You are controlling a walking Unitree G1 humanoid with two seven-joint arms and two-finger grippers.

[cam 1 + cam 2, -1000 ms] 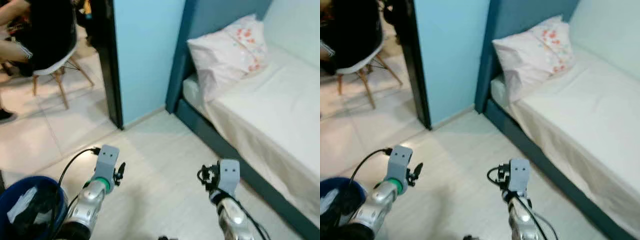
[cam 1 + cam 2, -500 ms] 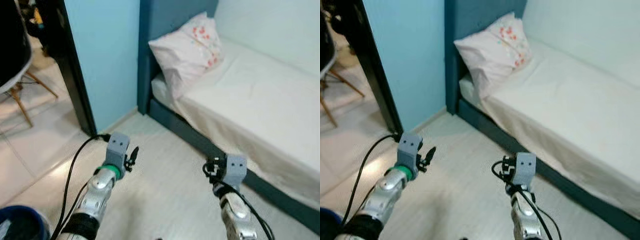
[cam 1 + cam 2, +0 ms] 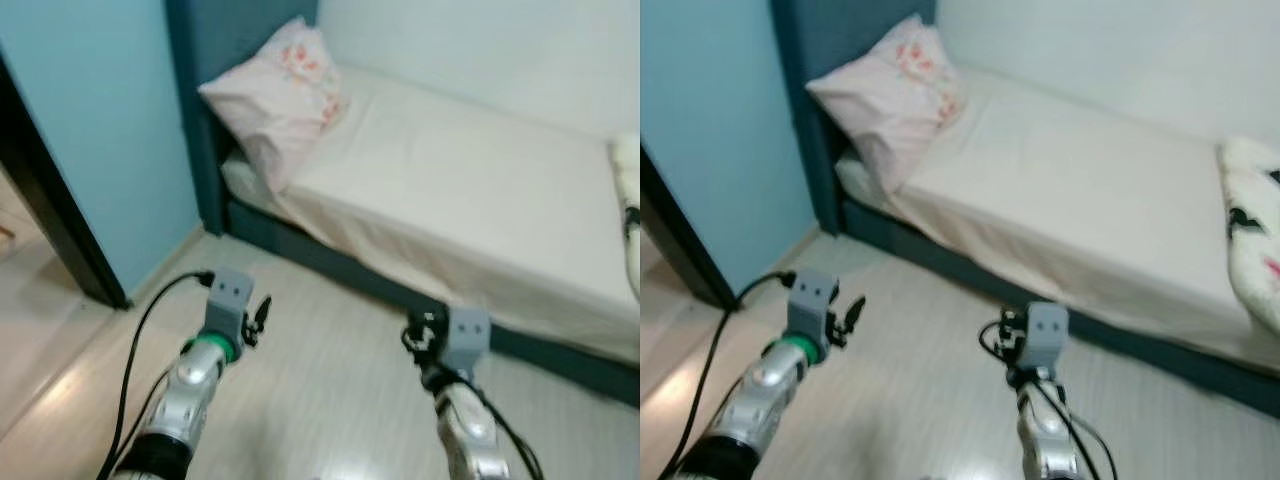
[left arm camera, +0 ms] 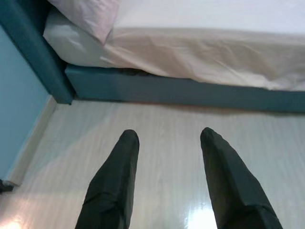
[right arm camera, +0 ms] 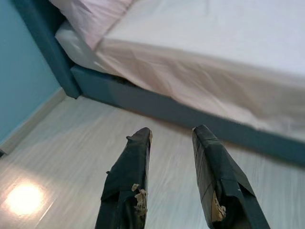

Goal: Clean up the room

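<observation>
A bed with a cream sheet (image 3: 470, 190) on a dark teal frame (image 3: 330, 268) stands ahead of me. A pink flowered pillow (image 3: 280, 95) leans at its head end. A white patterned bundle of cloth (image 3: 1252, 225) lies at the bed's far right. Both arms are held low over the pale wooden floor (image 3: 320, 400). My left gripper (image 4: 169, 138) is open with nothing between its fingers, a short way from the bed frame. My right gripper (image 5: 172, 136) is open too and holds nothing, pointing at the frame's lower edge.
A light blue wall (image 3: 90, 120) with a dark door frame (image 3: 45, 215) stands on the left. A black cable (image 3: 140, 330) loops from my left wrist. A white wall (image 3: 480, 40) runs behind the bed.
The camera has swung to the right: the blue bin, the chair and the person have left the picture and the bed now spans it. Both arms have moved too, grippers open.
</observation>
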